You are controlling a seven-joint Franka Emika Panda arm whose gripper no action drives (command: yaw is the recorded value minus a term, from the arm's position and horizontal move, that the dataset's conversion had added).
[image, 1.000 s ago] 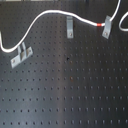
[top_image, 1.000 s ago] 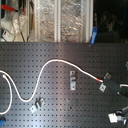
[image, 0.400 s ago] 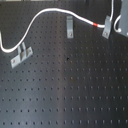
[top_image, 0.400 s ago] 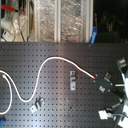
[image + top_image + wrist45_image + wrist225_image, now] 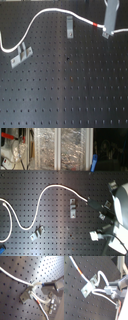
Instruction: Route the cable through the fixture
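The white cable [image 5: 37, 20] runs from the first exterior view's left, arcs up, and comes down past the upright metal fixture [image 5: 69, 26] to my gripper [image 5: 107, 33]. Its red band [image 5: 95, 23] lies between the fixture and the gripper. The gripper is shut on the cable, with the rest running on beyond it. In the second exterior view the cable [image 5: 50, 188] leads to the gripper [image 5: 103, 210], just right of the fixture [image 5: 73, 208]. In the first wrist view the cable [image 5: 15, 277] bends against the fixture [image 5: 26, 296]. I cannot tell if it sits in the slot.
A second metal fixture [image 5: 20, 55] lies flat at the first exterior view's left, also in the second exterior view [image 5: 37, 232]. The black perforated board [image 5: 70, 90] spreads under everything. Shelves with clutter [image 5: 45, 148] stand behind the board in the second exterior view.
The gripper has shifted slightly toward the first exterior view's left with the cable in it. More of the arm shows in the second exterior view.
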